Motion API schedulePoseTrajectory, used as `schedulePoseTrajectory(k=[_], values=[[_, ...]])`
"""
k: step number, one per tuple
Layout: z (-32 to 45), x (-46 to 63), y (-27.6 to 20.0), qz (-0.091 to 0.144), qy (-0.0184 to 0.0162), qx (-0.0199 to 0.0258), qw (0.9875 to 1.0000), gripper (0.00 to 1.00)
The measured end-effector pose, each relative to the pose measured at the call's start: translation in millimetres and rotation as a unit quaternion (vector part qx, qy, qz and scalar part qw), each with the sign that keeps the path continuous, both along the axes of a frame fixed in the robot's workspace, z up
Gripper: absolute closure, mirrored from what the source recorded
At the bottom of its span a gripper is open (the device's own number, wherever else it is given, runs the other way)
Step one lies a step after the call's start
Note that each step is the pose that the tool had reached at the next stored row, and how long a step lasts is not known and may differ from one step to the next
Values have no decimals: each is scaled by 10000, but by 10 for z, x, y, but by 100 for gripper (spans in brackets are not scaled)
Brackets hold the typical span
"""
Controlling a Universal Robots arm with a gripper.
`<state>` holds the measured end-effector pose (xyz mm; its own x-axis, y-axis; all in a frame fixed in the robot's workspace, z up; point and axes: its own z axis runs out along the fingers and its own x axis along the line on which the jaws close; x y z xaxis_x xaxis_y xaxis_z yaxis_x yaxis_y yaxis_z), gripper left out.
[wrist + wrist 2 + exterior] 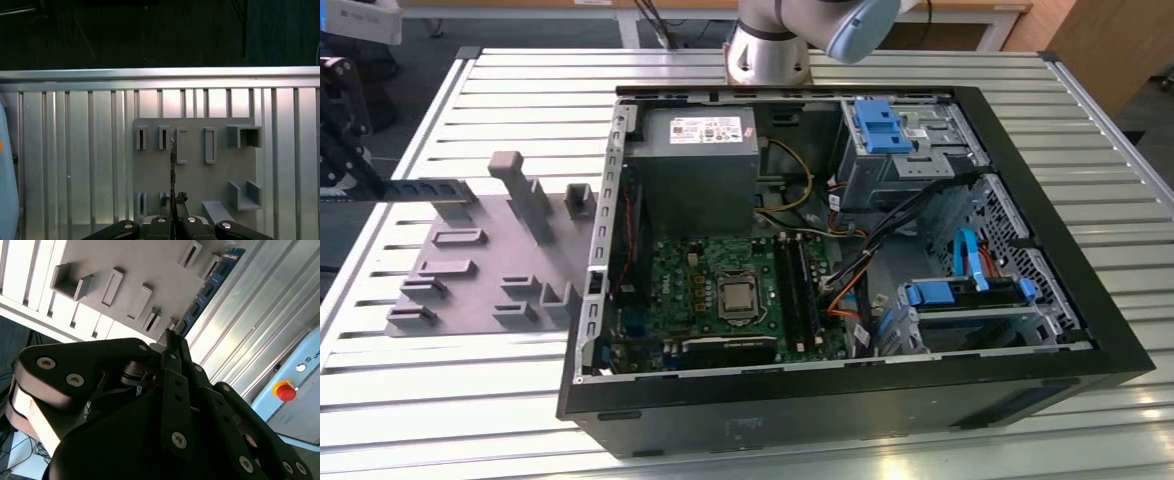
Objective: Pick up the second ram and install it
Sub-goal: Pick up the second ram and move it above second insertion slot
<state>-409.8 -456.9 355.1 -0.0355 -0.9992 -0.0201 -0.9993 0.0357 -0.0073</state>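
A slatted metal table (494, 400) carries an open computer case (854, 410). Over a grey holder plate (200, 180), the gripper (172, 347) pinches the second ram (210, 282) by one end. The stick looks light, stiff and fragile, and is best held by its flat faces.

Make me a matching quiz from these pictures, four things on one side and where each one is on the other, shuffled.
1. second ram
2. grey holder plate
3. processor
4. red button

A. on the motherboard
B. on a pale blue box
C. held in the gripper
D. on the slatted table

Pairs: 1-C, 2-D, 3-A, 4-B
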Motion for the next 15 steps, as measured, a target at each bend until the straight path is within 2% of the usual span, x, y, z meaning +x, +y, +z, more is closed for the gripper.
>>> schedulePoseTrajectory(k=[15], values=[[476, 0, 13, 0, -12, 0, 10000, 86]])
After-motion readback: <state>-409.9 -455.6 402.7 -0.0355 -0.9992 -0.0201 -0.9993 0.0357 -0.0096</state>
